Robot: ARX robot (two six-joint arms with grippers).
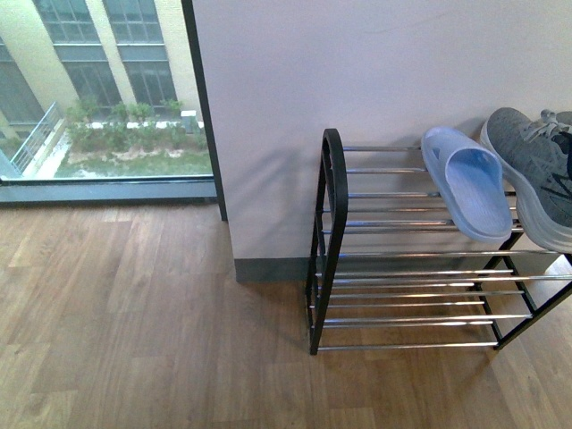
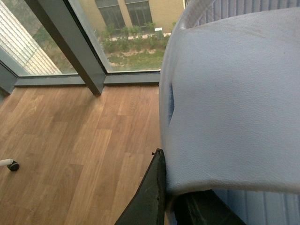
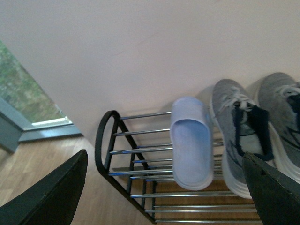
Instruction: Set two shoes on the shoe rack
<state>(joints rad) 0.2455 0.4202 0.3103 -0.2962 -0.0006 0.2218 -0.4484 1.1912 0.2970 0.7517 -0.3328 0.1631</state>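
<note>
Both shoes [image 3: 255, 136] sit on shoe rack [image 1: 402, 268] top tier beside blue slipper [image 1: 469, 192]. Right tool [image 3: 164, 187] spread wide, empty. Left tool [image 2: 164, 197] grips a pale blue slipper [image 2: 234, 103]

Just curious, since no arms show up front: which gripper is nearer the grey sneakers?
Probably right. The right gripper hangs open facing the grey sneakers, apart from them; the left gripper holds a pale slipper, no sneakers in its view.
</note>
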